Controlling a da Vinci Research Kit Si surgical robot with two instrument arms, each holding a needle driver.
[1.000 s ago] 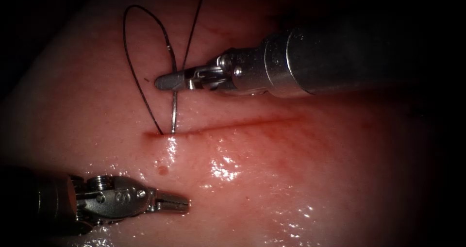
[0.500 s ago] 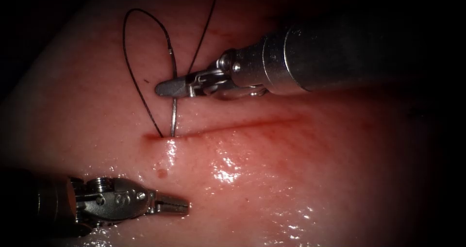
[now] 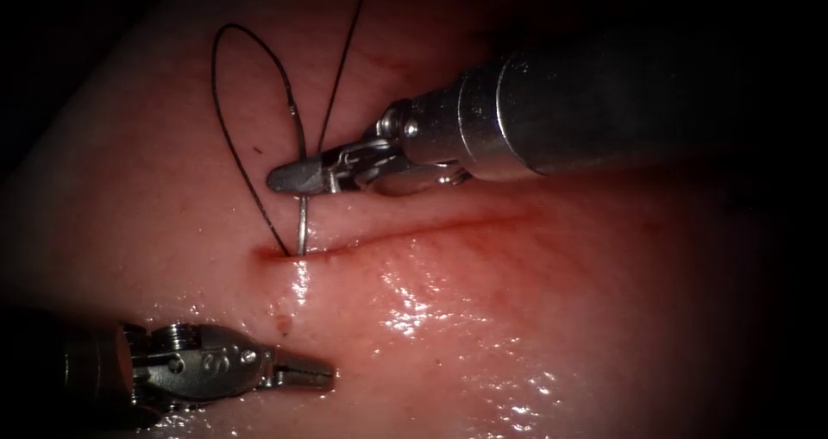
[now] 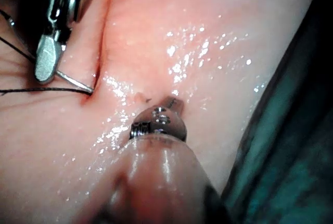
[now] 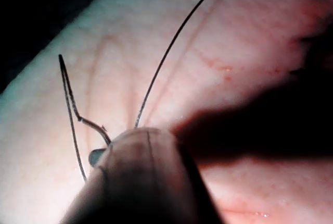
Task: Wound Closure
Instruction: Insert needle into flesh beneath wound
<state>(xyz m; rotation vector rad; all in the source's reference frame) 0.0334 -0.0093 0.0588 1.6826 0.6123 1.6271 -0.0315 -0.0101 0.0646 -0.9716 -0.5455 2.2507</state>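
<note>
Our right tool (image 3: 297,177) pinches the needle (image 3: 302,225) near its tail, tip buried at the cut's (image 3: 405,228) nine-o'clock end. Our left tool (image 3: 302,373), jaws pressed together on nothing, hovers at six o'clock over the tissue (image 3: 517,318). Thread (image 3: 226,120) loops toward twelve.

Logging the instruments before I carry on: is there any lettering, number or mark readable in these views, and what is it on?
"S": stamped on the wrist body of the left arm's tool, in the endoscope view.
Right arm's tool, shut on the needle: no readable marking.
Tissue and thread: no text.
</note>
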